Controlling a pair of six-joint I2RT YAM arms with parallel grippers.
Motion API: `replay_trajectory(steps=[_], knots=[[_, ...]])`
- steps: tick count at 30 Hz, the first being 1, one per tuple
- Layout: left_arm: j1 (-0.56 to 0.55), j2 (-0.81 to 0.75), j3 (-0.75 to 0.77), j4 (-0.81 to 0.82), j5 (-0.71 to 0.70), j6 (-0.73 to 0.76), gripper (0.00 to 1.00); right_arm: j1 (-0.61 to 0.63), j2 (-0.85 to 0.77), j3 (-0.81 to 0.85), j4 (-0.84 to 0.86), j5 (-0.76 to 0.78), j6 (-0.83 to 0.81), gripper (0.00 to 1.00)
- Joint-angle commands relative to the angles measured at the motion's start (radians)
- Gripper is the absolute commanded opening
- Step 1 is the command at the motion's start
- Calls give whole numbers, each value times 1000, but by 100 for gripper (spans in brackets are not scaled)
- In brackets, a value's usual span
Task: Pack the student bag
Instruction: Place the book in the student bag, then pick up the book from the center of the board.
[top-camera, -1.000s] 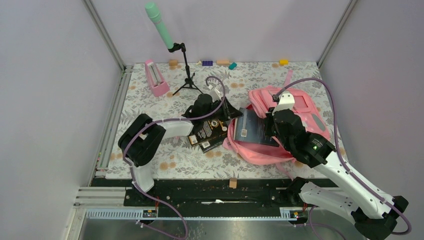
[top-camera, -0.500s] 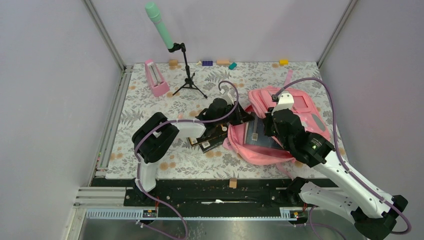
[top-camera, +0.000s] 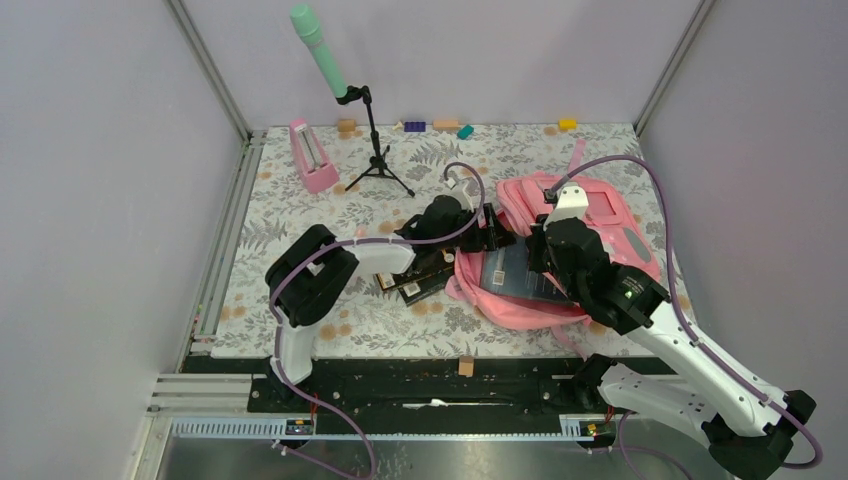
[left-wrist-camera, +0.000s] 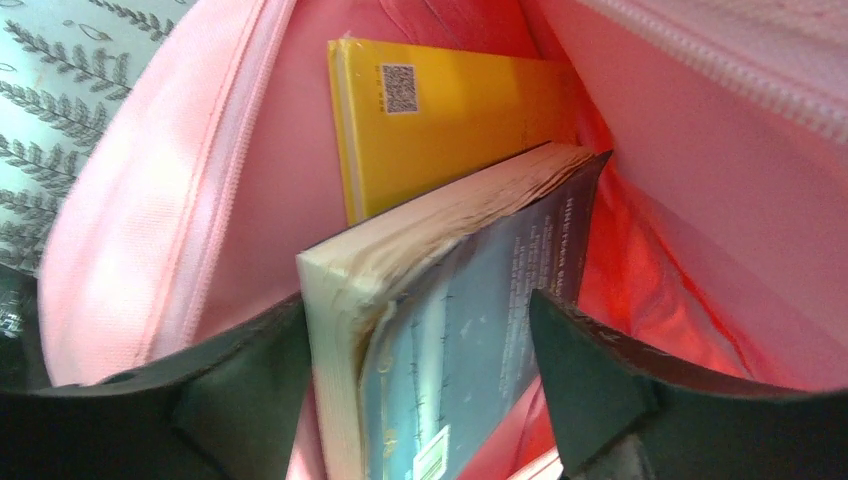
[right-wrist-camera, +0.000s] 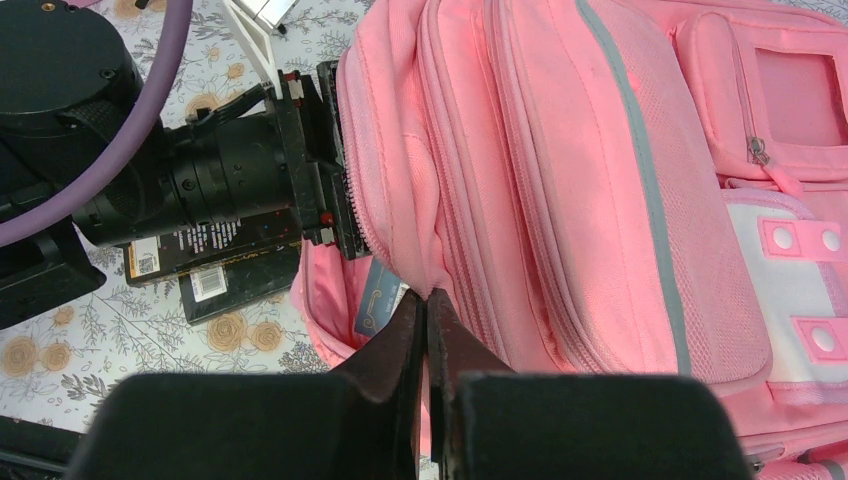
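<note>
Overhead view: found the student bag lying flat on the desk, mouth gaping toward a stack of dark books just beside the bag. Noted the left claw at the bag's mouth and the right claw over the bag's upper flap, with a blue book partway inside the bag. Left wrist view: saw the left claw spread wide inside the bag, fingers standing either side of the blue book and apparently not clamping it. Recorded a yellow book deeper in the bag, partly covered by the blue one. Right wrist view: saw the right claw closed tight at the bag's zip edge, apparently pinching the fabric to hold the mouth up. Risks, as judged: could drag the blue book back out of the bag on withdrawal, through a finger catching the page block or cover; could crumple the loose page corners by pushing harder against the yellow book; could drop the flap onto the left claw through loss of the thin fabric pinch. Clearance: tight within the bag, with lining close on both sides of the left claw and zip teeth just beside the exit path. Open desk beyond the bag's mouth, apart from the dark books lying beneath the left wrist.
</note>
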Motion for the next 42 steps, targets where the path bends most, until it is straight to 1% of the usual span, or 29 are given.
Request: replay_trajectory(steps=[1,2,3,7,12,17,23,27,33,38,42], knots=[[-4,-71,31,-17,-24,66,93,7,-28,63,104,15,-2,0],[-4,-81,22,-22,-37,78,98,6,-32,62,104,15,-2,0],[-4,-102,7,-22,-52,95,99,7,-34,62,104,16,-2,0],[3,-184,-71,5,-84,124,99,7,-45,56,103,25,-4,0],[2,-305,-199,39,-166,148,99,7,-50,53,103,27,-3,0],[8,-416,-289,41,-213,159,99,6,-49,52,104,23,1,0],[43,-580,-447,38,-304,110,99,7,-58,41,104,31,4,0],[105,-647,-536,27,-282,25,99,7,-55,41,104,31,6,0],[160,-784,-696,27,-319,-49,99,7,-55,39,104,30,8,0],[246,-859,-833,75,-292,-108,99,7,-44,40,104,28,9,0],[303,-892,-865,22,-270,-112,99,7,-32,43,104,26,11,0]])
